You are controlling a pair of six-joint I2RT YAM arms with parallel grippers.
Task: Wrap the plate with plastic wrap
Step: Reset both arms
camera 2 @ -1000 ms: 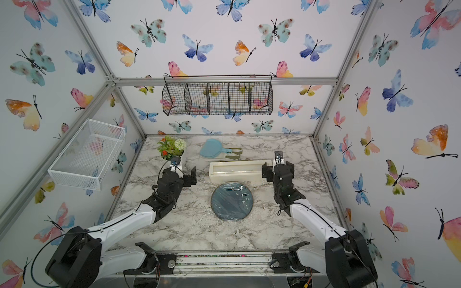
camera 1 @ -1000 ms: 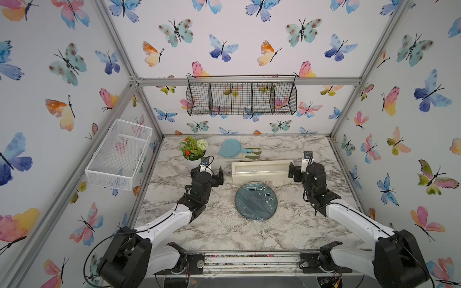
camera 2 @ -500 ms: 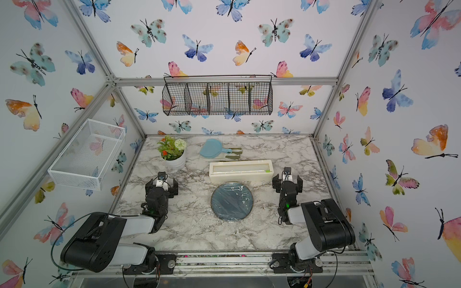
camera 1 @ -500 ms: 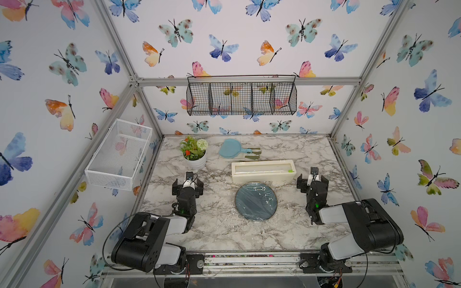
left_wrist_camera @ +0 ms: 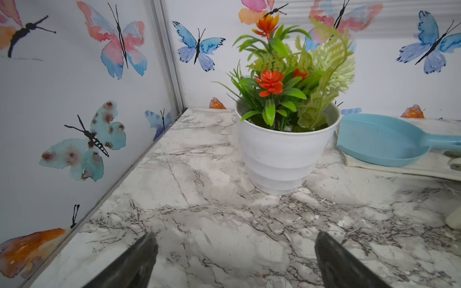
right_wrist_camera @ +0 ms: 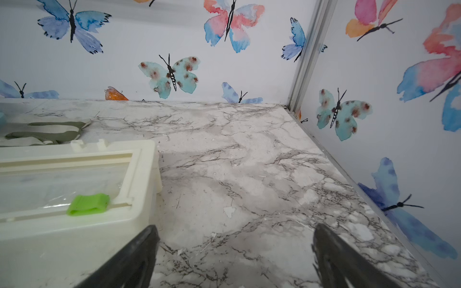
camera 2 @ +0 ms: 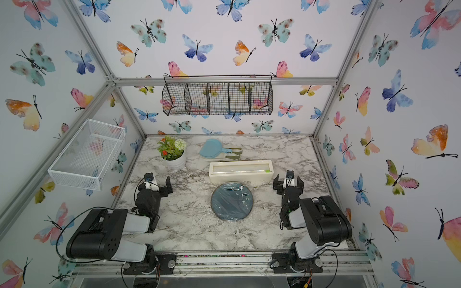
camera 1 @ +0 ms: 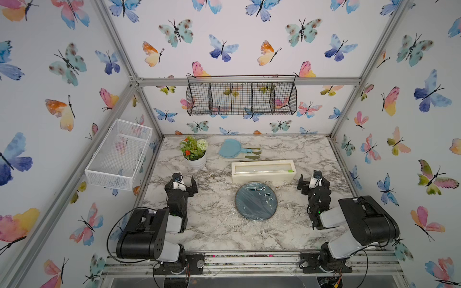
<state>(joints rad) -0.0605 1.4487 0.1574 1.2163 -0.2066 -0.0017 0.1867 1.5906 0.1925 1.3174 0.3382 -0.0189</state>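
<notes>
The dark teal plate (camera 1: 256, 200) (camera 2: 232, 201) lies flat mid-table, and crinkly, shiny plastic wrap (camera 1: 259, 192) is spread over its face. Just behind it sits the cream dispenser box (camera 1: 263, 170) (right_wrist_camera: 74, 224) with its green slider (right_wrist_camera: 88, 204) at the right end; clear film shows in its slot. My left gripper (camera 1: 184, 180) (left_wrist_camera: 234, 249) stands open and empty over bare marble, well left of the plate. Right of the box end, my right gripper (camera 1: 311, 180) (right_wrist_camera: 234, 244) is open and empty. Both arms are folded back.
A white pot of artificial flowers (camera 1: 195, 154) (left_wrist_camera: 284, 154) stands ahead of the left gripper. A light-blue paddle (camera 1: 229, 152) and green-tipped gloves (camera 1: 253, 153) lie at the back. A white mesh basket (camera 1: 119, 154) hangs on the left wall, a black wire basket (camera 1: 242, 96) on the back wall.
Both arms have drawn back from the ends of the dispenser box and folded up near the front of the table. Both grippers stayed open; the plate and box did not move.
</notes>
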